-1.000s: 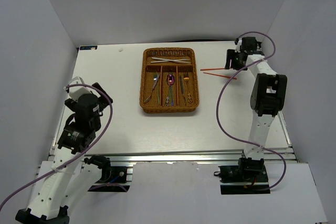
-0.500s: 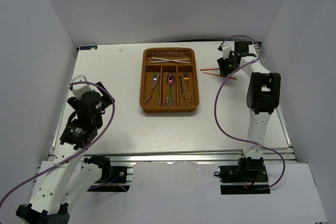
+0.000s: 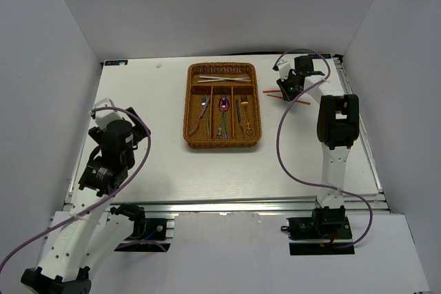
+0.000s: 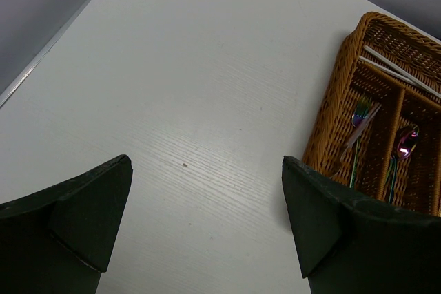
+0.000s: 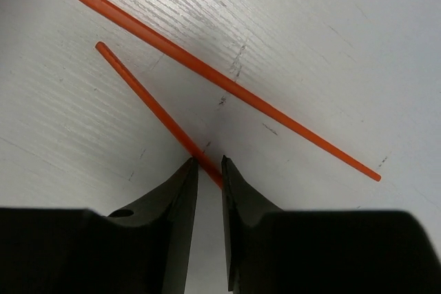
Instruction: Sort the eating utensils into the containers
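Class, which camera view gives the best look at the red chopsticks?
The right wrist view: both red chopsticks lie large on the table, one running between the fingertips of the right gripper. The top external view shows only thin red lines right of the wicker tray, partly hidden. The left wrist view misses them.

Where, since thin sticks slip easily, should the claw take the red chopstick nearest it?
Take the nearer chopstick on its shaft, away from the tip, where the other chopstick lies farther off. Come straight down, right claw straddling it: it lies flat on the table.
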Tool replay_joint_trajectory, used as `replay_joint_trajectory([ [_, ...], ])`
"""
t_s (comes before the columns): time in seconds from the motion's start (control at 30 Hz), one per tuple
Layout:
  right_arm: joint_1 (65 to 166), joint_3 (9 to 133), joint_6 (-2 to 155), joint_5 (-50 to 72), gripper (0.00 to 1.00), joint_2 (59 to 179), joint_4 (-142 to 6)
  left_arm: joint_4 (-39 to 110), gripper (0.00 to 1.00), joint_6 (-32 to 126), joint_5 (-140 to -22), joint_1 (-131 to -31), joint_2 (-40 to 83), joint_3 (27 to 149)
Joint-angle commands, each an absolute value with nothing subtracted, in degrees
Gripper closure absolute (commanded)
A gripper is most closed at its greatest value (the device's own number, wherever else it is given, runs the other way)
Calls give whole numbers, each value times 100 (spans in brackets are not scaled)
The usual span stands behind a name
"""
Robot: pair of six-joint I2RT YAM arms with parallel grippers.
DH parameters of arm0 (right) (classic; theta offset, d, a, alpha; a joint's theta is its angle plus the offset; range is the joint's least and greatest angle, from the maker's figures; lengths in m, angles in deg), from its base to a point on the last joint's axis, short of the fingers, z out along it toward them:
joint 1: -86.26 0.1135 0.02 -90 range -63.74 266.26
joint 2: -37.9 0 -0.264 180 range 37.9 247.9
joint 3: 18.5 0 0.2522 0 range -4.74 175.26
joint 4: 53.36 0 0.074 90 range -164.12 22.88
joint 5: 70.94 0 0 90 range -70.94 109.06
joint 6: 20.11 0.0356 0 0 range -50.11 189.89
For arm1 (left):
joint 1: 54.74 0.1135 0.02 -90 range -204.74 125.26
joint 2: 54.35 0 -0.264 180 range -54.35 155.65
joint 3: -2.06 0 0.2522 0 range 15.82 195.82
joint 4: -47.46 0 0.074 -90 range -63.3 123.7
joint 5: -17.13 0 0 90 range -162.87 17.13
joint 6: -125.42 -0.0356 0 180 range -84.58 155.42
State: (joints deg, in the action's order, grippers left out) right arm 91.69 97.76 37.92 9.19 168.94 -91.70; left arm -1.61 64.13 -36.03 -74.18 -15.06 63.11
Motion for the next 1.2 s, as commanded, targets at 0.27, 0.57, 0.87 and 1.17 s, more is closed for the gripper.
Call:
replay_joint_trajectory([
  [0.27,9513,8896,3693,1432,100,16860,-9920,-76,2,6372,-3639,-7390,-1761,6267],
  [0.57,9830,8764,4393,1052,100,16385,-10298,-84,2,6381,-3622,-7390,-1875,6267],
  [0.87,9716,8851,6300,982,100,15638,-9876,-102,2,6407,-3551,-7390,-1893,6275],
  [1.17,9707,8860,7418,1018,100,14776,-9218,-120,2,6425,-3507,-7390,-1884,6267],
])
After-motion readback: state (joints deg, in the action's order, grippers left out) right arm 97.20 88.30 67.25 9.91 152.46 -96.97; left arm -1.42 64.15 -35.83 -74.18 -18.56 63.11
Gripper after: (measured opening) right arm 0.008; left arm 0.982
